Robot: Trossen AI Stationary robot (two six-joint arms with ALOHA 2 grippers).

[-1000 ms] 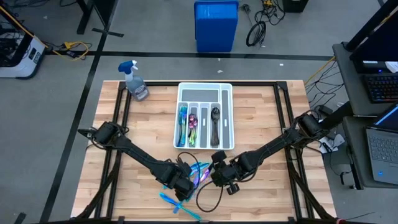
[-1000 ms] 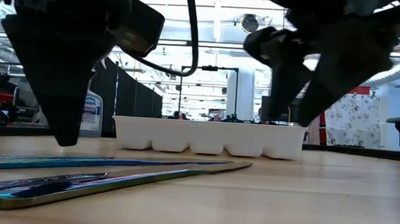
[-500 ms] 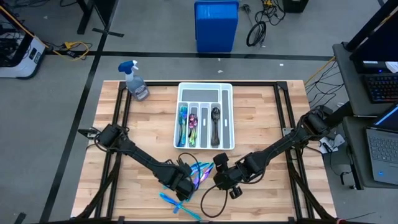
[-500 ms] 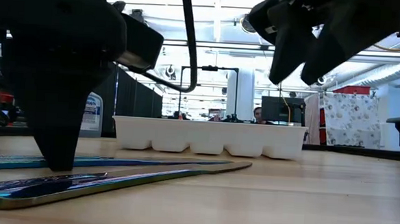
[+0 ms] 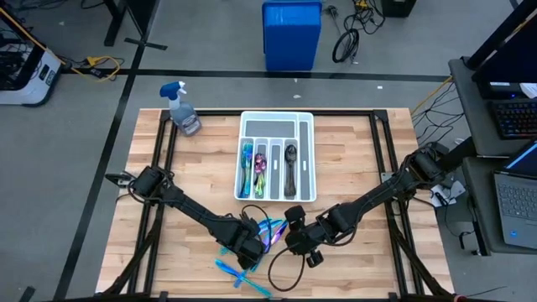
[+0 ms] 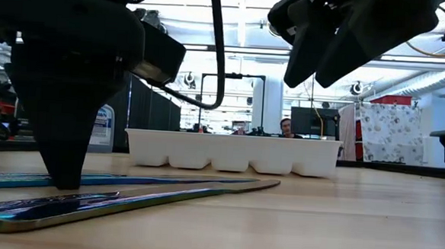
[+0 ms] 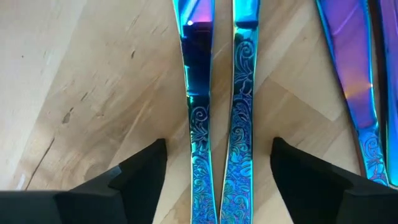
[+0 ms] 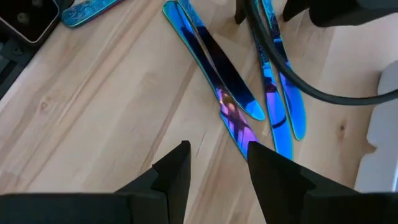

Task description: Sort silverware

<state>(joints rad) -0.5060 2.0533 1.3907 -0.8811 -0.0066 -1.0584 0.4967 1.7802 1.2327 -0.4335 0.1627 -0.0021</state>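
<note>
Two blue handles (image 7: 214,124) lie side by side on the wooden table (image 5: 193,184), and the left gripper (image 7: 217,180) is down over them, jaws apart with one finger (image 7: 140,171) on each outer side, both handles between the fingers. More loose silverware (image 5: 268,231) fans out just beside it on the near middle of the table: iridescent blue knives (image 8: 214,62) with purple glints, seen from the right wrist. A further teal piece (image 5: 243,277) lies close to the table's near edge.

Up the table sits the white tray (image 5: 308,159), its long compartments already holding sorted pieces: blue-teal forks (image 5: 247,168) in the leftmost slot, small rainbow-purple spoons (image 5: 260,172) next to them, a slot between that is hard to read, then dark gunmetal spoons (image 5: 290,168). The narrow slot on the right side looks bare.

The right gripper (image 8: 217,165) hovers above the table near the knives, jaws apart, gripping nothing. A spray bottle (image 5: 182,109) stands at the far left corner.
</note>
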